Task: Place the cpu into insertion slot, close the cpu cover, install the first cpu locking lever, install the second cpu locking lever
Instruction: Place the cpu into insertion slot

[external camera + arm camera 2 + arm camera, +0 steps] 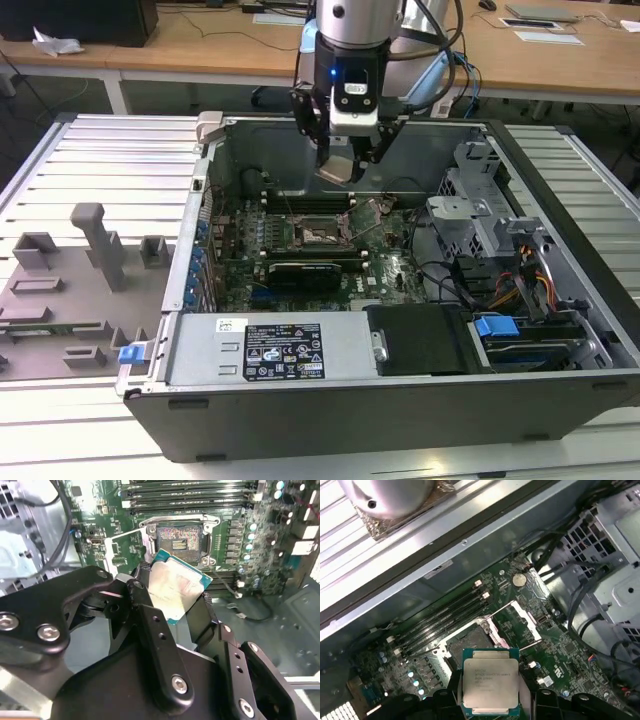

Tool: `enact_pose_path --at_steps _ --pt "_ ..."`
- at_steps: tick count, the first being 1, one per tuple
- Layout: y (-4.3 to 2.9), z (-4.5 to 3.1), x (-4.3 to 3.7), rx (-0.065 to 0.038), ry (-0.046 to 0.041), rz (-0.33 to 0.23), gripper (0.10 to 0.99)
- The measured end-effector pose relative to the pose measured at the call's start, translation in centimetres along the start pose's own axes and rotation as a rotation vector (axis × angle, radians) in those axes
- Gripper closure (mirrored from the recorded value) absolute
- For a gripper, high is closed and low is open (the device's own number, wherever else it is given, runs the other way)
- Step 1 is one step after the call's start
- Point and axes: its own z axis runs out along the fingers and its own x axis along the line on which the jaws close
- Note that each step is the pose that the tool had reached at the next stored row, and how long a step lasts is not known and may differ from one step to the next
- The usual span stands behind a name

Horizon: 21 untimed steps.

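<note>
Lying open on its side, the dark grey metal computer case (350, 425) contains a green motherboard (395, 268), whose square dark insertion slot (178, 540) sits bare. Above it, the black gripper (175, 594) clamps the small, silver-topped square cpu (177, 587) between its fingers, tilted.

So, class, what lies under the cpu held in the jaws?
The open insertion slot on the green motherboard, its pin field showing, well below the cpu. The chip hides the slot's near edge in both wrist views.
</note>
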Motion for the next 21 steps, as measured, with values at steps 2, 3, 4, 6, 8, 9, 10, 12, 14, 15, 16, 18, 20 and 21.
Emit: enact_pose_path --at_steps 2,3,4,6,8,9,10,12,14,15,16,18,20,21 --pt "-0.01 0.05 0.00 -0.001 -0.0035 0.038 0.545" --pt "-0.01 0.08 0.00 -0.001 -0.0055 0.058 0.545" --pt "-0.01 0.11 0.00 -0.001 -0.0070 0.075 0.545" --pt "-0.02 0.18 0.00 -0.002 -0.0117 0.126 0.545" --pt "-0.02 0.23 0.00 -0.003 -0.0155 0.168 0.545" --pt "-0.03 0.25 -0.01 -0.003 -0.0168 0.181 0.545" --pt "-0.03 0.28 -0.01 -0.004 -0.0184 0.198 0.545" --pt "-0.03 0.32 -0.01 -0.005 -0.0216 0.233 0.545" --pt "-0.04 0.39 -0.01 -0.006 -0.0268 0.290 0.545" --pt "-0.04 0.41 -0.01 -0.006 -0.0294 0.317 0.545" --pt "-0.04 0.43 -0.01 -0.007 -0.0310 0.334 0.545" --pt "-0.04 0.46 -0.01 -0.007 -0.0342 0.369 0.545" --pt "-0.05 0.50 -0.01 -0.008 -0.0376 0.405 0.545" --pt "-0.05 0.53 -0.01 -0.008 -0.0390 0.420 0.545"
